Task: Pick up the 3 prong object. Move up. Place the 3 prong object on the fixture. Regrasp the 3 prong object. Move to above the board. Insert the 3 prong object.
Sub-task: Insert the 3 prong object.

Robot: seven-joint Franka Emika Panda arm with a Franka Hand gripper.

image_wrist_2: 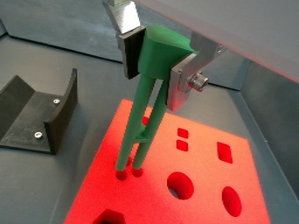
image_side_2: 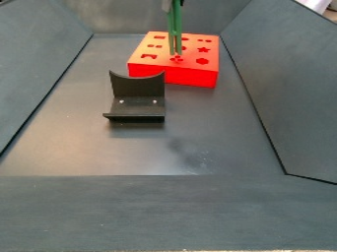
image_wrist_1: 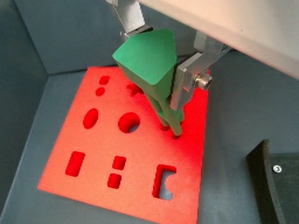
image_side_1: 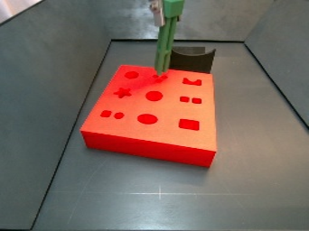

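Green prong piece [image_wrist_2: 149,96] hangs upright in your pincer [image_wrist_2: 160,61], which is clamped on its wide top. Its long axis points straight down at the board [image_wrist_2: 198,188], prong tips touching or just entering small holes there.

Bright overhead light is making the board [image_side_1: 152,110] glow under the hand [image_wrist_1: 163,63]; soft shadows are falling, and wrist-view housings are blurring.
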